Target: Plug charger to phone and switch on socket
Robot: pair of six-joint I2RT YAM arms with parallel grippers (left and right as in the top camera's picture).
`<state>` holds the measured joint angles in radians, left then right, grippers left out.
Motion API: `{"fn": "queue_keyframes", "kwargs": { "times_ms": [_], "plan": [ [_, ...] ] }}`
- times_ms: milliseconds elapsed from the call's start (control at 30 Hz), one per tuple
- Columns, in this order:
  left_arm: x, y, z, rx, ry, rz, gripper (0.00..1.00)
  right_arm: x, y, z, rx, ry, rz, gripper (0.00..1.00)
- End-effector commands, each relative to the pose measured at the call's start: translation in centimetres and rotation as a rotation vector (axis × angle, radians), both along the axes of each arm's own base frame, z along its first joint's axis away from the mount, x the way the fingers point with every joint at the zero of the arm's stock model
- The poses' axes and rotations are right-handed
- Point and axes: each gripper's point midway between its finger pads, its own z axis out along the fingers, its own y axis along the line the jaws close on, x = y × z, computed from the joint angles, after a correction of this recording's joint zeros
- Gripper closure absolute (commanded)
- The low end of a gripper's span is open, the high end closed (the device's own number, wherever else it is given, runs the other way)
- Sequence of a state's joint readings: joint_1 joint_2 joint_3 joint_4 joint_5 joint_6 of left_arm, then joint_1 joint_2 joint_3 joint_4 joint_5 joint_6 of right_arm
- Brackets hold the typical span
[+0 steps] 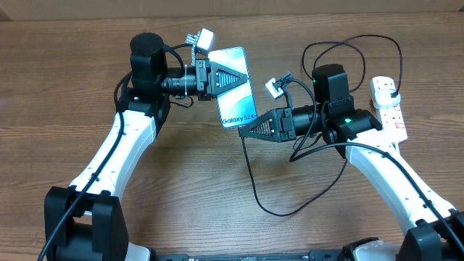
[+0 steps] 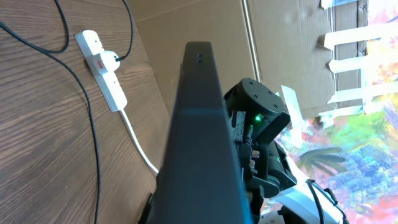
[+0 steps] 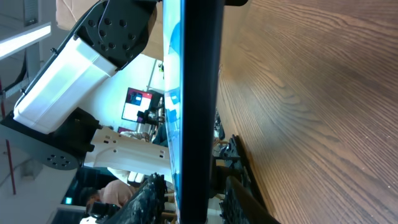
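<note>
left hand [image 1: 241, 77] around the phone [image 1: 238, 103]

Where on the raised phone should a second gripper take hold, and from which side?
Likely the phone at its lower end, by the lettering, coming from the right gripper's side. The left gripper clamps the upper half; the slab is thin, so pinch across its faces.

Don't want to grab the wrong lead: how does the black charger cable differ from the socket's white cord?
The charger cable is black and thin; the white cord is clearly thicker. The charger cable lies in wide loops across the table; the white cord runs almost straight from one end of the socket. Both rest on the table and join the socket.
</note>
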<state>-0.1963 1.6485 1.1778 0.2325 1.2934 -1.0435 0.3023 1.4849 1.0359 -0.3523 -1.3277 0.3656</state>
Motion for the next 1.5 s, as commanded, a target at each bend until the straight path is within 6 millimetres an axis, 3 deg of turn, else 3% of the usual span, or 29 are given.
{"fn": "queue_keyframes", "kwargs": {
  "times_ms": [0, 67, 133, 267, 333, 667, 1467],
  "plan": [
    [0.0, 0.0, 0.3, -0.002, -0.033, -0.004, 0.96, -0.9, 0.7, 1.1, 0.016, -0.033, 0.035, 0.7],
    [0.1, 0.0, 0.3, -0.001, -0.033, 0.002, 0.96, -1.1, 1.0, 1.0, 0.012, -0.034, 0.039, 0.7],
    [0.1, 0.0, 0.3, -0.001, -0.033, 0.001, 0.96, -1.1, 1.0, 1.0, 0.011, -0.033, 0.039, 0.8],
    [0.1, 0.0, 0.3, -0.001, -0.033, 0.001, 0.96, -1.1, 1.0, 1.0, 0.012, -0.033, 0.039, 0.87],
    [0.1, 0.0, 0.3, -0.001, -0.033, 0.001, 0.96, -1.1, 1.0, 1.0, 0.012, -0.033, 0.039, 0.96],
    [-0.9, -0.5, 0.5, -0.009, -0.069, -0.056, 0.96, 1.1, 1.4, 1.8, -0.005, 0.004, -0.059, 0.96],
    [-3.7, -0.9, 0.4, -0.035, -0.009, -0.197, 0.96, 2.0, 1.6, 3.6, 0.043, -0.047, -0.071, 0.96]
  ]
}}
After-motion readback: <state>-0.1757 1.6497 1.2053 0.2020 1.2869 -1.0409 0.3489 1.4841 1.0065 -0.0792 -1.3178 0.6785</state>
